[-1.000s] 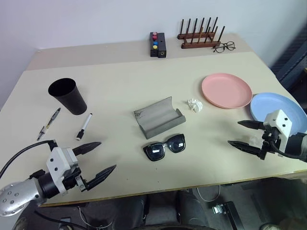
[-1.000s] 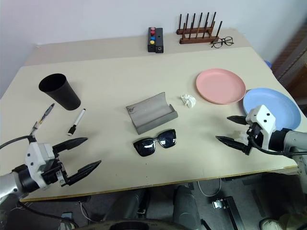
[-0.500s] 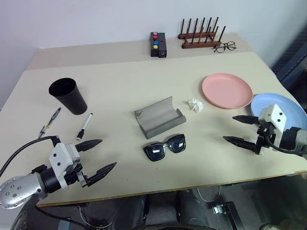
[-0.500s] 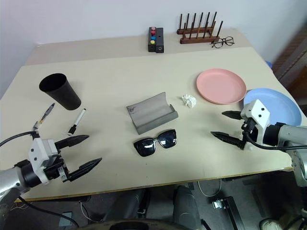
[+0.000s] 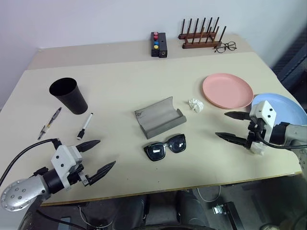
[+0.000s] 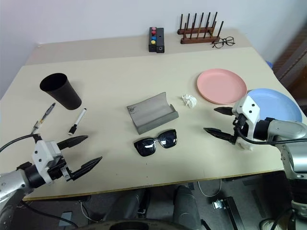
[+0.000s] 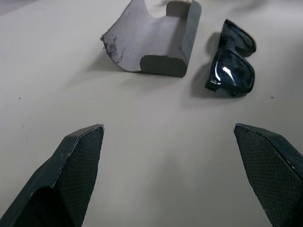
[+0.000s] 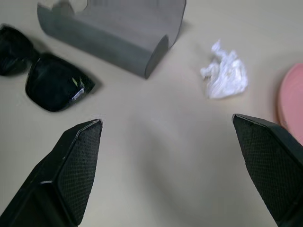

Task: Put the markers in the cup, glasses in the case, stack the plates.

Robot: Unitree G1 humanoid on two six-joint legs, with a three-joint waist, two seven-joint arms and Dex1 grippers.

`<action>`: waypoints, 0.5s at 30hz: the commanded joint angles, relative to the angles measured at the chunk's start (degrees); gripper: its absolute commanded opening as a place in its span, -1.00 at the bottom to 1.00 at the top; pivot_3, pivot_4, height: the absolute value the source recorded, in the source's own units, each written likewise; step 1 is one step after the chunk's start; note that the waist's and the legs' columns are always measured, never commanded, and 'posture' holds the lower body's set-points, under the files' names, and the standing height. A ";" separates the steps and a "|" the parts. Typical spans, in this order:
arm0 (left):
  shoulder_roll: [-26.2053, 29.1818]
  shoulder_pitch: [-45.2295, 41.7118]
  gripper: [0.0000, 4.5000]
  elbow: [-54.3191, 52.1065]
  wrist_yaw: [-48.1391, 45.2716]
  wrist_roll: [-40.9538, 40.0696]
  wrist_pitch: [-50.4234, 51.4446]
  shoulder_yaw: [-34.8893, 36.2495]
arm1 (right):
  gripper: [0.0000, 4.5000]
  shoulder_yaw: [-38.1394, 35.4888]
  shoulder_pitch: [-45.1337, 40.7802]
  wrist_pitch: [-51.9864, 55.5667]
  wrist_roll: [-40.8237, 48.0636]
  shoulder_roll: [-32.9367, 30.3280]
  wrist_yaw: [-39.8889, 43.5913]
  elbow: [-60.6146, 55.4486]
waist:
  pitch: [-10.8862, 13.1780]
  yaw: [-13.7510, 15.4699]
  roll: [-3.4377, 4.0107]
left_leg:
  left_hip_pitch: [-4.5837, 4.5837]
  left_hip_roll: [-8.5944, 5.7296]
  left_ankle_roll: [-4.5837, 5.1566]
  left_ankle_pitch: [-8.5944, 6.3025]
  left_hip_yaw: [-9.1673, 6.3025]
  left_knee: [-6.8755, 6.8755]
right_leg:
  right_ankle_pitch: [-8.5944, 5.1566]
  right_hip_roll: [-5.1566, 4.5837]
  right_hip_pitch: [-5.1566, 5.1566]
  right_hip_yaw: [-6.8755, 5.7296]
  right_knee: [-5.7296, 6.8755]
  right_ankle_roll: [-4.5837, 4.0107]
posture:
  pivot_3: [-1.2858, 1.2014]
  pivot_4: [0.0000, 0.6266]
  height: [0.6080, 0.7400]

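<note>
Our left gripper (image 5: pixel 95 156) hovers wide open and empty at the table's (image 5: pixel 124 81) near edge, the white marker (image 5: pixel 85 126) just beyond its fingertips, the yellowish marker (image 5: pixel 50 123) and black cup (image 5: pixel 69 96) farther left. Our right gripper (image 5: pixel 229 127), equally spread and empty, points toward the sunglasses (image 5: pixel 165 146) lying before the open grey case (image 5: pixel 159 116). The pink plate (image 5: pixel 227 90) and blue plate (image 5: pixel 283 106) sit side by side behind it.

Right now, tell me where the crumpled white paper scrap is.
In the left eye view, the crumpled white paper scrap lies on the beige table, right of centre, between the open grey felt glasses case and the salmon pink plate, touching neither.
</note>
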 commanded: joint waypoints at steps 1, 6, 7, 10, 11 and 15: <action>-0.25 -0.77 1.00 -0.35 1.73 -0.75 0.76 1.51 | 0.99 -1.41 -2.46 -0.37 3.08 0.89 1.05 -1.00 | 0.00 -0.01 0.03 | 0.00 0.00 0.00 0.00 0.00 0.00 | 0.03 0.00 -0.02 0.00 0.00 0.06 | 0.03 -0.52 1.00; -1.05 -4.24 1.00 -0.79 6.84 -5.55 7.91 3.97 | 0.99 4.35 -9.98 2.95 6.84 1.86 7.23 -2.85 | 0.01 -0.12 0.03 | 0.01 0.02 -0.02 0.01 -0.01 0.00 | 0.09 0.02 -0.03 -0.01 0.03 0.13 | 0.03 -0.52 1.00; -0.62 -4.45 1.00 -0.78 7.10 -6.50 9.17 4.95 | 0.99 6.01 -11.21 2.25 6.34 1.80 9.16 -2.50 | 0.01 -0.12 0.03 | 0.01 0.02 -0.02 0.01 -0.03 0.00 | 0.10 0.03 -0.05 -0.02 0.03 0.14 | 0.03 -0.52 1.00; 0.35 -4.84 1.00 0.61 8.57 -6.95 11.91 7.08 | 0.99 9.26 -14.70 0.43 5.11 2.50 12.88 0.11 | 0.01 -0.05 0.03 | -0.01 0.01 -0.05 0.03 -0.02 -0.01 | 0.11 0.02 -0.07 -0.04 0.03 0.17 | 0.03 -0.52 1.00; 0.45 -4.84 1.00 0.98 9.51 -6.15 12.42 7.43 | 0.99 10.32 -15.89 -0.79 4.26 2.85 14.13 1.83 | 0.01 -0.06 0.03 | -0.02 0.00 -0.10 0.06 -0.02 -0.01 | 0.11 0.01 -0.07 -0.04 0.03 0.17 | 0.03 -0.52 1.00; 0.91 -3.17 1.00 -0.55 14.89 -0.40 15.01 7.07 | 0.99 13.61 -19.64 -5.52 1.27 4.27 18.14 7.48 | 0.01 -0.09 0.01 | -0.02 -0.01 -0.10 0.06 -0.01 -0.01 | 0.11 0.01 -0.06 -0.04 0.02 0.17 | 0.03 -0.52 1.00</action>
